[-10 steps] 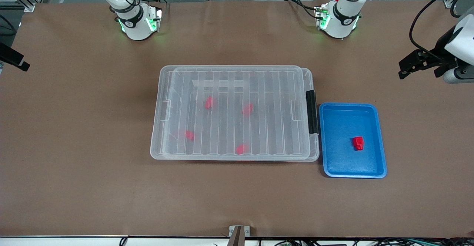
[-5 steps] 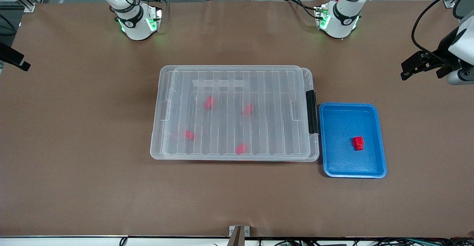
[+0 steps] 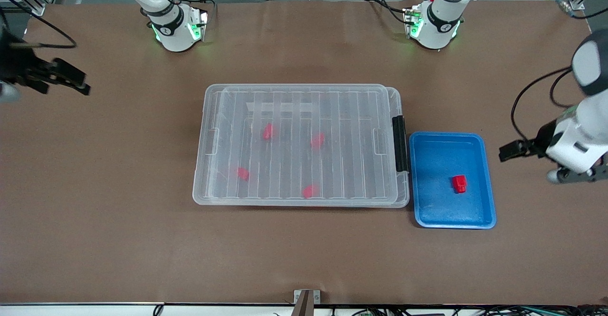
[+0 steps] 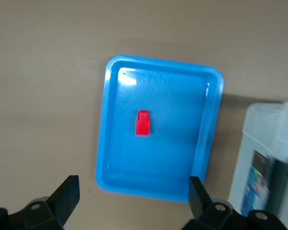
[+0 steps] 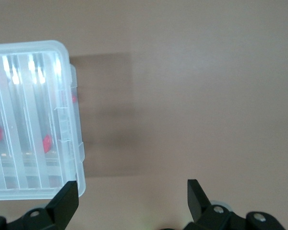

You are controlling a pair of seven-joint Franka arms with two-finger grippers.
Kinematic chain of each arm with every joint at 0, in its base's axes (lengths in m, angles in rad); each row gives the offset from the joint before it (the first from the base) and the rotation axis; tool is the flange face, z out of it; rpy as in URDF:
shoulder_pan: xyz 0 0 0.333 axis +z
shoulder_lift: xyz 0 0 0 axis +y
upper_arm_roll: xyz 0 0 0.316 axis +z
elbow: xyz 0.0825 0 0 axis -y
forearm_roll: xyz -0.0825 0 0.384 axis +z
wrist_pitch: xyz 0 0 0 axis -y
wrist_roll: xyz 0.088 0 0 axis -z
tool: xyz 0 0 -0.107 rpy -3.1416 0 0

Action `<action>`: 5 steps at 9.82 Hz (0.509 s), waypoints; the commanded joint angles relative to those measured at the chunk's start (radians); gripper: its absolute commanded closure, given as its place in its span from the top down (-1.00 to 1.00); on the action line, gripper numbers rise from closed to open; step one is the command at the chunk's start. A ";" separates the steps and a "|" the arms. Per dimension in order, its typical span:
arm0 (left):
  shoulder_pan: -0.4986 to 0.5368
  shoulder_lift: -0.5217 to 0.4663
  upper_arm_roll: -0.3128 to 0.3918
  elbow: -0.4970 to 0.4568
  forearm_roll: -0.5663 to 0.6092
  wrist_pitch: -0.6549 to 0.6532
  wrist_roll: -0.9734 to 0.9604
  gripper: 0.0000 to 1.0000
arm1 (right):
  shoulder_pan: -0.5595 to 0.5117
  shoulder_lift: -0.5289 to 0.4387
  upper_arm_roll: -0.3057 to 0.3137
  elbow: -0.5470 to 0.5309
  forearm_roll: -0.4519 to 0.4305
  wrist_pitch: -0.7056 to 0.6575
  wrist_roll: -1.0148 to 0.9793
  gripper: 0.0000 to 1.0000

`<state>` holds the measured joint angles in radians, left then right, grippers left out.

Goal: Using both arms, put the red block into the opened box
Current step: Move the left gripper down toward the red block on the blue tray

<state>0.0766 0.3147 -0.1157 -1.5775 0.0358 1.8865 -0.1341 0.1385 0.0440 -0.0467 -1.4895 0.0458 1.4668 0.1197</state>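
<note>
Both arms have been swung inward since a second ago. Left end effector, open and empty, now held over bare surface beside the blue tray; red block lies in that tray. Right end effector, open, brought near the box, whose lid is still on. Approach begun; nothing grasped.
</note>
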 commanded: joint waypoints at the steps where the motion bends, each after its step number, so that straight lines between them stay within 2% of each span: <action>1: 0.012 0.090 0.001 -0.125 0.013 0.199 0.004 1.00 | 0.105 0.127 -0.007 -0.020 0.005 0.096 0.046 1.00; 3: 0.009 0.189 -0.001 -0.171 0.010 0.314 -0.031 1.00 | 0.202 0.175 -0.007 -0.175 0.000 0.290 0.133 1.00; 5: 0.009 0.280 0.001 -0.168 0.015 0.358 -0.067 1.00 | 0.239 0.175 -0.007 -0.300 -0.012 0.441 0.153 1.00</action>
<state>0.0873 0.5338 -0.1159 -1.7426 0.0359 2.2112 -0.1791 0.3640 0.2676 -0.0451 -1.6953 0.0441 1.8466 0.2553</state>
